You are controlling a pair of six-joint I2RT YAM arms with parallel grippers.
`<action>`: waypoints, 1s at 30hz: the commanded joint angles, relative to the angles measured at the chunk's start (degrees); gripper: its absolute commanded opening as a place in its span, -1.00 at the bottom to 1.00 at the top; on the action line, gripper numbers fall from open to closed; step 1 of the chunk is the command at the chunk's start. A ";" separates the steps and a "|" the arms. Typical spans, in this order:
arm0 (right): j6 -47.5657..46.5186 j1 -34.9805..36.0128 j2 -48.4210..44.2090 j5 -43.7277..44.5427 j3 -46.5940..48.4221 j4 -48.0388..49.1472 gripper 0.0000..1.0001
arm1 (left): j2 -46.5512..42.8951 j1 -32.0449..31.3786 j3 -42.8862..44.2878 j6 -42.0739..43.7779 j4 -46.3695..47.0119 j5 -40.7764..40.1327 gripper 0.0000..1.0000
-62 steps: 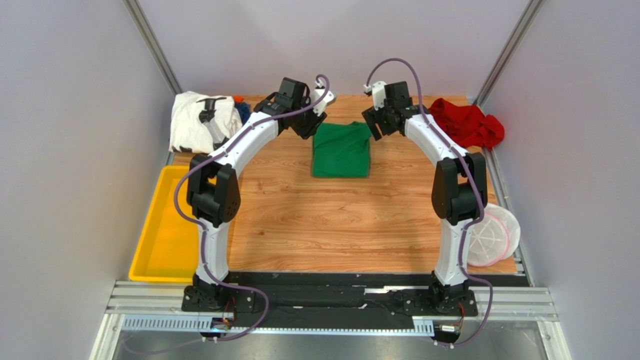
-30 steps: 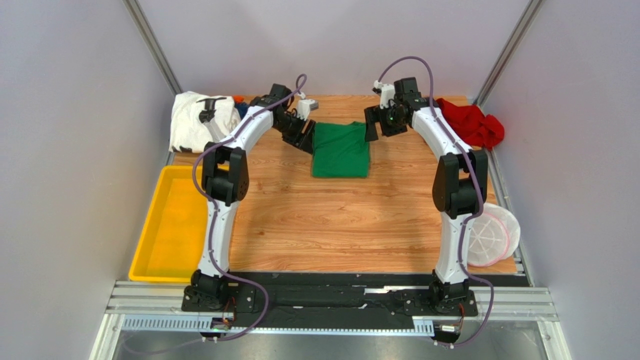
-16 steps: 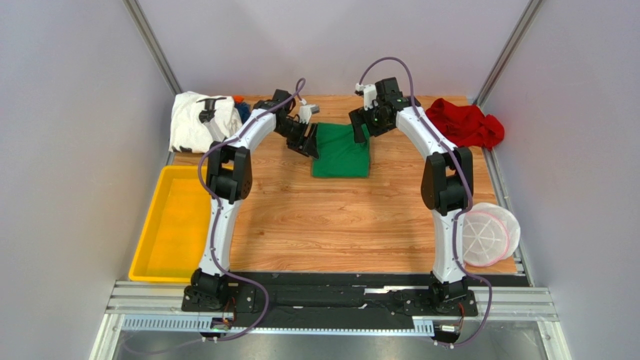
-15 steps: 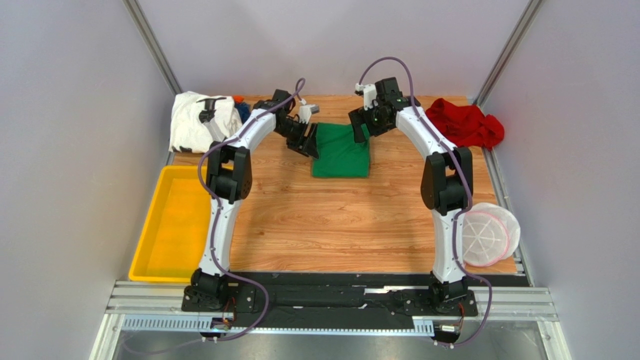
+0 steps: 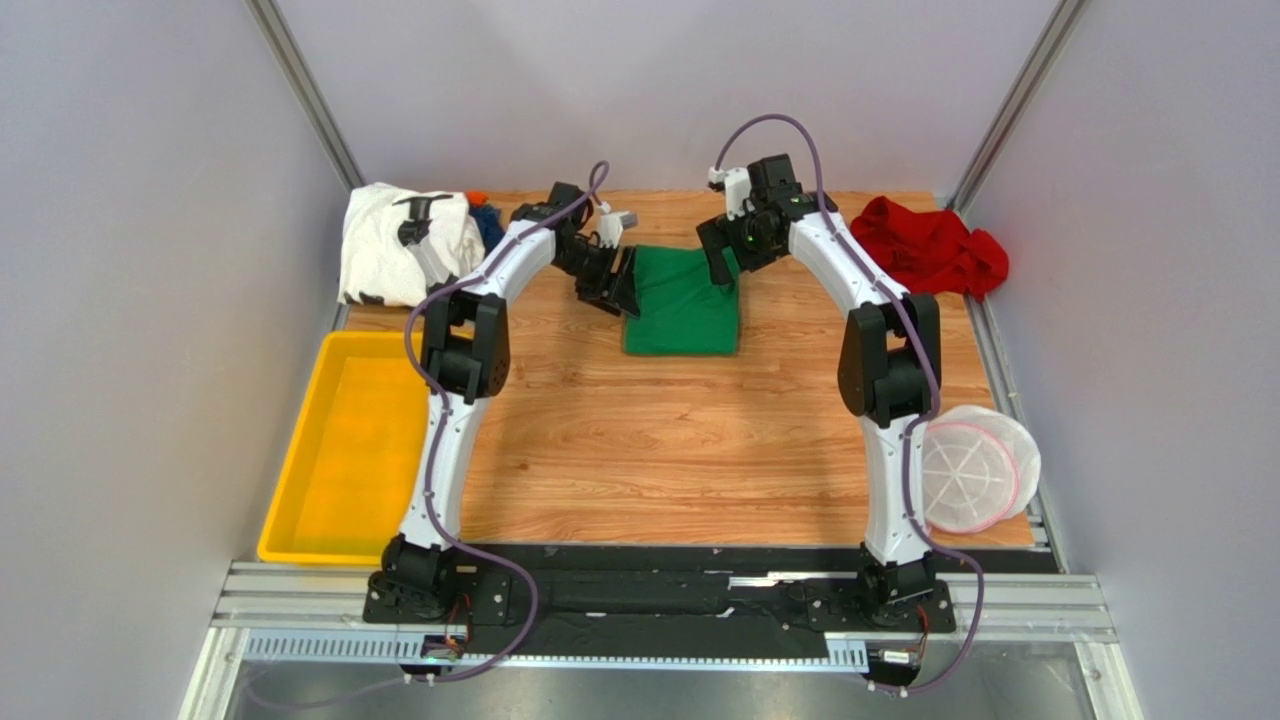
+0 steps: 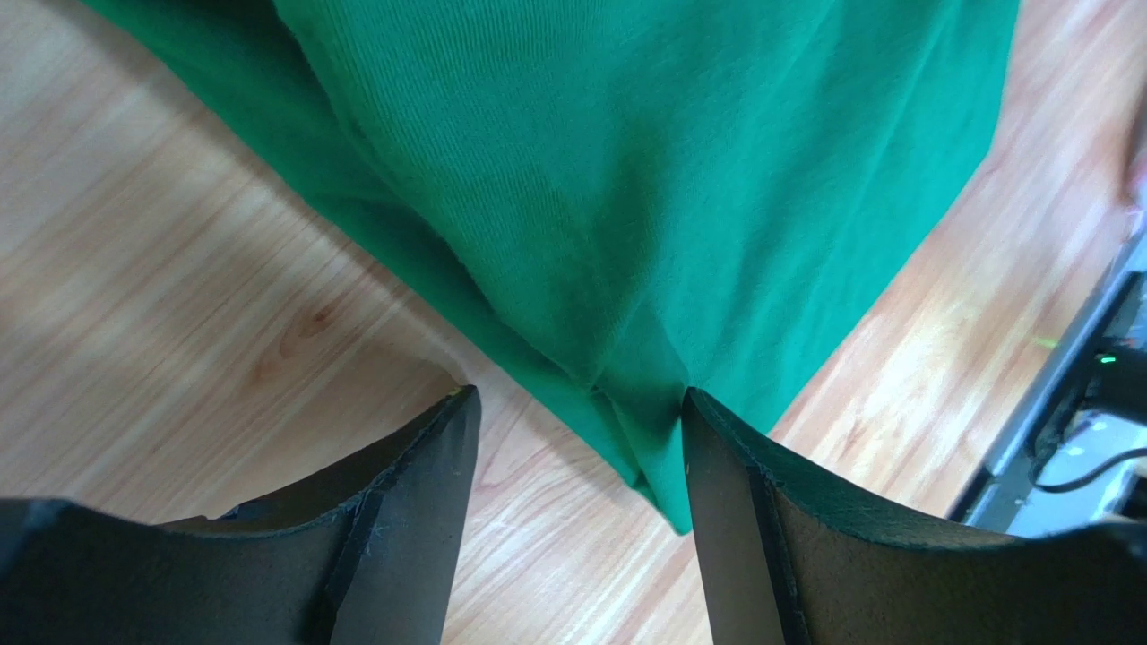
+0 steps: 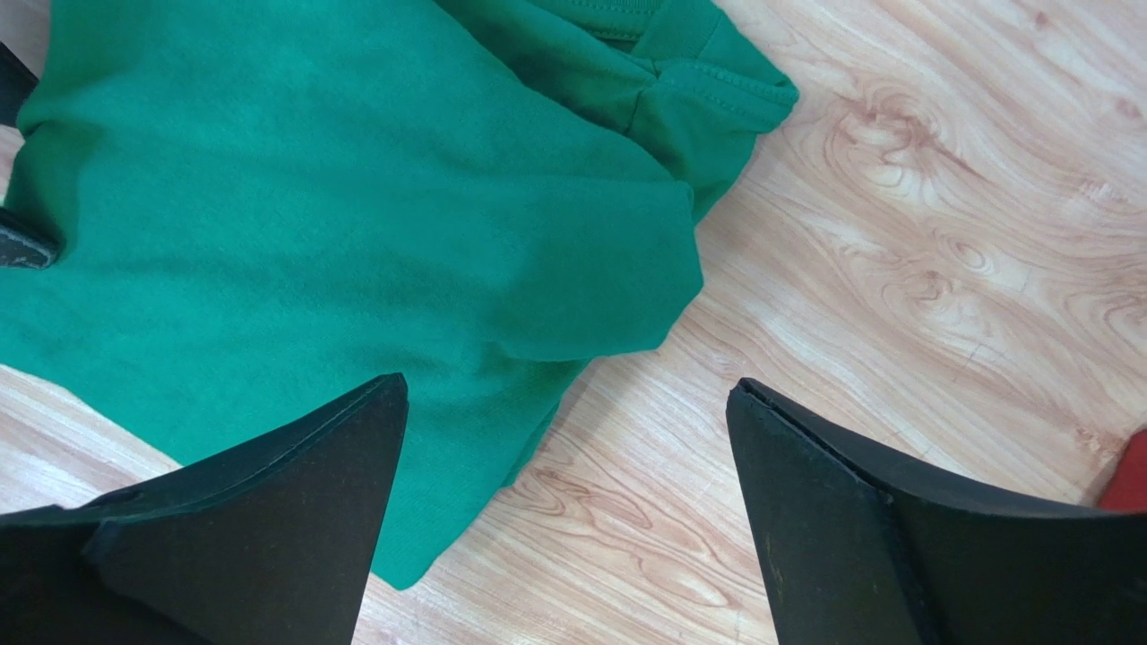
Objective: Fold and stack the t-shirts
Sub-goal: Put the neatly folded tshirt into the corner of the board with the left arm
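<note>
- We find the green t-shirt [image 5: 684, 300] folded into a compact rectangle, lying flat on the wooden bench [image 5: 676, 450] toward its far side, roughly midway between the two arms
- The left claw [image 6: 576, 403] stands at the shirt's left edge, by its near corner; the jaws are parted, and the left wrist view shows a corner of the folded cloth pointing into the gap between them
- The cloth there lies slack on the wood with its layered edges showing, and neither finger presses it; we record this claw as open and gripping nothing
- The right claw [image 7: 566, 390] is at the shirt's far right corner, its jaws spread wide, with the shirt's edge and bare wood showing between them; it grips nothing
- In the right wrist view a stitched hem or sleeve end sticks out from under the top layer at that corner
- The white t-shirt [image 5: 388, 240] with black print lies bunched at the far left corner of the bench
- The dark blue t-shirt [image 5: 486, 225] shows only as a small patch just beside the white one; we cannot tell how it lies
- The red t-shirt [image 5: 932, 248] lies crumpled at the far right corner, well apart from the green one
- A yellow tray [image 5: 338, 450] sits along the left side of the bench
- A round white-and-pink mesh basket [image 5: 984, 480] sits at the right edge, beside the right arm
</note>
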 commanded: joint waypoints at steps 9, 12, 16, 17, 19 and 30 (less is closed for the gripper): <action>-1.73 1.48 1.37 0.79 4.12 -0.07 0.88 | 3.48 0.43 5.31 -3.95 -0.44 0.49 0.38; -1.99 1.65 1.99 1.58 4.56 0.11 0.88 | 4.89 0.43 6.89 -4.65 -0.44 1.36 0.40; -1.99 2.18 3.22 1.84 5.96 -0.16 0.88 | 6.03 0.43 8.47 -5.45 -0.44 1.90 0.40; -2.08 2.27 3.39 1.84 6.23 -0.24 0.88 | 6.03 0.43 8.47 -5.53 -0.44 1.98 0.39; -2.08 2.44 3.74 2.02 6.41 -0.42 0.88 | 6.12 0.43 8.39 -6.06 -0.35 2.42 0.38; -2.35 2.88 4.54 1.41 6.14 -0.68 0.87 | 5.77 -2.21 7.68 -5.45 -3.08 2.51 0.35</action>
